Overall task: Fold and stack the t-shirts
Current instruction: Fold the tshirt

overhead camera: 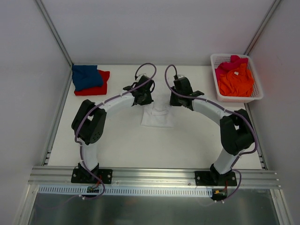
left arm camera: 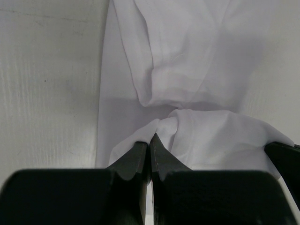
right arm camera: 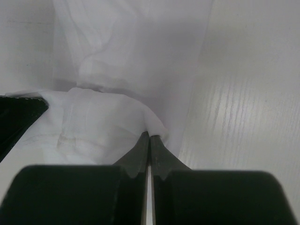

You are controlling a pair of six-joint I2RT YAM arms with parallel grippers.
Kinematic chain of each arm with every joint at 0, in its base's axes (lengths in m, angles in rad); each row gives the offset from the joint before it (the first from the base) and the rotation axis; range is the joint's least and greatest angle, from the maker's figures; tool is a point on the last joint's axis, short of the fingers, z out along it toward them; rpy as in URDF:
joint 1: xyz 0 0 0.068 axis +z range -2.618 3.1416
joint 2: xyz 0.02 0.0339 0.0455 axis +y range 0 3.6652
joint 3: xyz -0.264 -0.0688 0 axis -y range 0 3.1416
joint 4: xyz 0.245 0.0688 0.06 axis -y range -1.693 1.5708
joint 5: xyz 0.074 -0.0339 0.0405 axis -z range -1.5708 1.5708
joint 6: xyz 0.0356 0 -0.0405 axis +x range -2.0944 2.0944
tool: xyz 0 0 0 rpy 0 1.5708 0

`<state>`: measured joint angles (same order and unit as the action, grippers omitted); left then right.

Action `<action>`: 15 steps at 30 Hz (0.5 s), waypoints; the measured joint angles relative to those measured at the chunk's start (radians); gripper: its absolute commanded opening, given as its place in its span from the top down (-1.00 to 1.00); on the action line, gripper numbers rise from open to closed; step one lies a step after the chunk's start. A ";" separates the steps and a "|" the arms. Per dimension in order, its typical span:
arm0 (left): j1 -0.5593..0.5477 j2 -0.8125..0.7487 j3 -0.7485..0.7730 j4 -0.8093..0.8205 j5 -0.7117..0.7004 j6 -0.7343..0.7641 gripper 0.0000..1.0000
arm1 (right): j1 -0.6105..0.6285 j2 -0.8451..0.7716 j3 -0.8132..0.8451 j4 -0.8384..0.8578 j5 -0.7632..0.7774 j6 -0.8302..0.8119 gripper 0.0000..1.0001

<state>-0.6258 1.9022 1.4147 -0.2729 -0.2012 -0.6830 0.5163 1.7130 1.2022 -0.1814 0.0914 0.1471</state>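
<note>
The left tool (left arm camera: 150, 140) and right tool (right arm camera: 149, 140), arms arched inward, each pinch the white t-shirt (overhead camera: 157, 118).

The left arm (overhead camera: 89, 123) and right arm (overhead camera: 236, 132) rise from 7 and 5 o'clock, elbows bowed outward, and curve inward so the left gripper (overhead camera: 142, 95) and right gripper (overhead camera: 182, 93) sit at 11 and 1 o'clock of centre, jaws pressed together, each apparently nipping an edge of the white t-shirt (overhead camera: 157, 119).

Five shirts: one white t-shirt (overhead camera: 157, 117) between the left gripper (overhead camera: 144, 99) and right gripper (overhead camera: 176, 99). One blue t-shirt (overhead camera: 86, 76) and one red t-shirt (overhead camera: 97, 89) lie left of the left gripper. One orange t-shirt (overhead camera: 236, 82), one pink t-shirt (overhead camera: 228, 64) and one basket (overhead camera: 239, 98) sit right of the right gripper.
</note>
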 measured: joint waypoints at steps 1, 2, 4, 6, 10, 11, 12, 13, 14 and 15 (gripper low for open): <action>0.004 0.010 0.005 0.000 0.005 0.001 1.00 | -0.003 0.010 0.000 0.003 -0.005 0.000 0.99; 0.008 0.023 0.010 0.003 0.012 0.003 1.00 | -0.005 0.019 0.000 0.006 -0.009 0.000 0.99; 0.015 0.045 0.021 0.006 0.022 0.006 1.00 | -0.010 0.036 0.000 0.013 -0.017 0.000 0.99; 0.023 0.061 0.033 0.006 0.037 0.012 1.00 | -0.016 0.049 0.000 0.015 -0.025 0.000 0.99; 0.033 0.096 0.070 0.007 0.053 0.021 1.00 | -0.028 0.076 0.008 0.025 -0.034 0.000 0.99; 0.038 0.103 0.077 0.008 0.061 0.022 1.00 | -0.031 0.082 0.011 0.028 -0.037 0.000 0.99; 0.039 0.108 0.082 0.008 0.065 0.023 1.00 | -0.035 0.090 0.013 0.030 -0.041 0.000 0.99; 0.040 0.113 0.085 0.008 0.068 0.023 1.00 | -0.038 0.097 0.016 0.030 -0.045 0.001 0.99; 0.044 0.118 0.090 0.008 0.071 0.024 1.00 | -0.040 0.102 0.018 0.031 -0.047 0.000 0.99; 0.045 0.124 0.096 0.008 0.074 0.025 1.00 | -0.042 0.106 0.018 0.032 -0.049 0.000 0.98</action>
<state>-0.5804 2.0266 1.5105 -0.2653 -0.1268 -0.6579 0.4744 1.8191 1.2205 -0.1497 0.0422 0.1474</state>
